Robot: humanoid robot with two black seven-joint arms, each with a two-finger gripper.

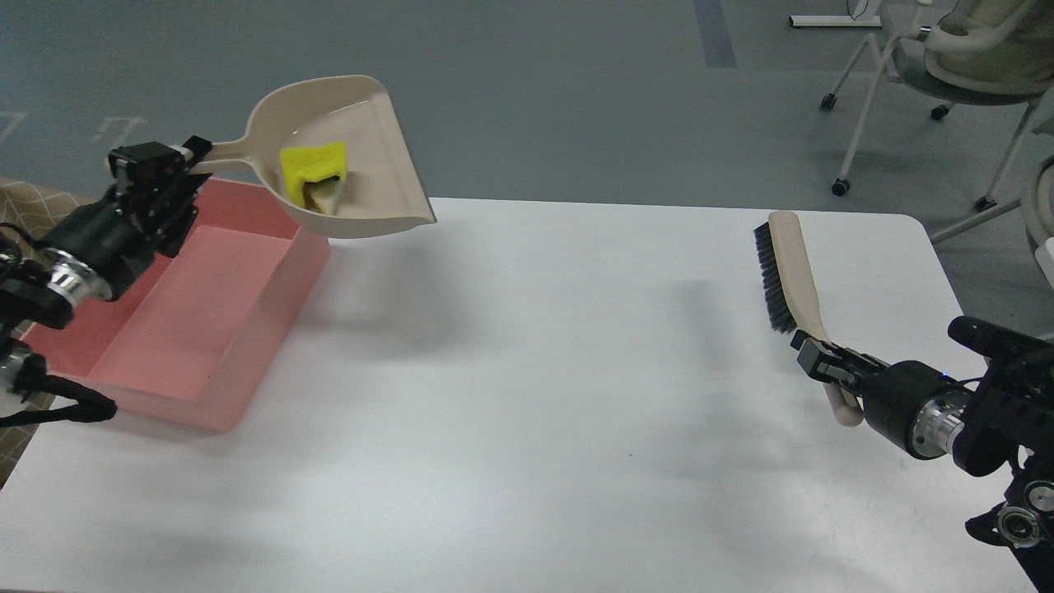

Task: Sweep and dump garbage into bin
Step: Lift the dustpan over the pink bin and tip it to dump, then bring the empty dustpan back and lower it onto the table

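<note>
The left gripper (191,158) pinches the end of the long handle of a beige dustpan (346,156), its fingers closed on the handle, and holds the pan in the air, tilted, above the far right corner of the bin (206,329). The 2 pieces of garbage lie together inside the pan, against its lower side: the yellow chunk (309,167) on top and the pale wedge (324,198) just under it, touching it. The bin, a shallow pink tub, sits on the left side of the white table (535,395), partly under the left arm. On the right side of the table, the right gripper (811,352) clamps the handle of a beige brush (790,272) between its fingers; the brush points away from the robot, its black bristles facing left. Beyond the table's far right corner, 2 chairs (947,74) stand on the grey floor.
</note>
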